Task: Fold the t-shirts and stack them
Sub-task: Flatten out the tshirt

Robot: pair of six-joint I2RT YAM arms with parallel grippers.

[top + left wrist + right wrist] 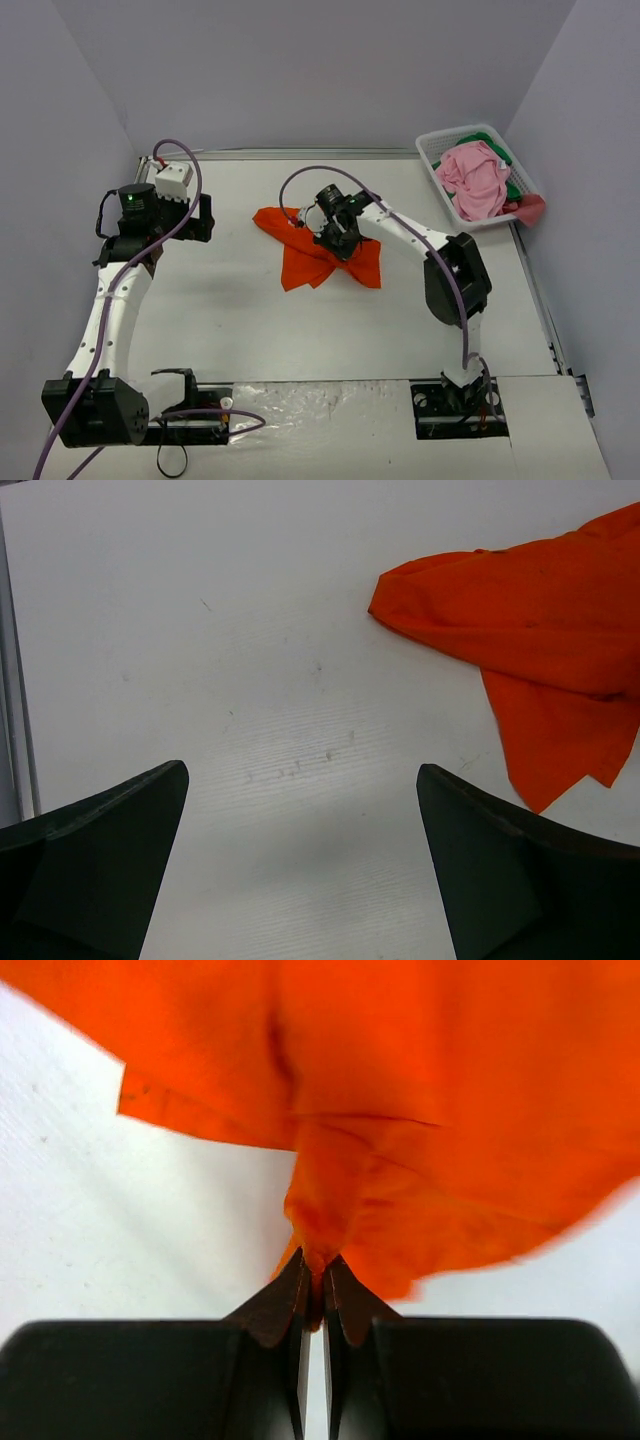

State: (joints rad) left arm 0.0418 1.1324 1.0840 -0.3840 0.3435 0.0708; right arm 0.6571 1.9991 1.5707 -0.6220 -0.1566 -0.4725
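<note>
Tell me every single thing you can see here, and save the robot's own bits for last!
orange t-shirt: 1, bright orange, crumpled mid-table
pink t-shirt: 1, pink, on top in the basket
green t-shirt: 1, green, under the pink one
reddish cloth: 1, dull pink-red, over the basket's near corner
basket: 1, white, far right corner of the table
table: 1, white, under everything
left end effector: 1, dark, open over bare table
right end effector: 1, dark, shut on the orange t-shirt

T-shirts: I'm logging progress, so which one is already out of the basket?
The orange t-shirt, crumpled on the table, with the right gripper pinching a fold in its jaws. The pink t-shirt and green t-shirt sit in the white basket.
</note>
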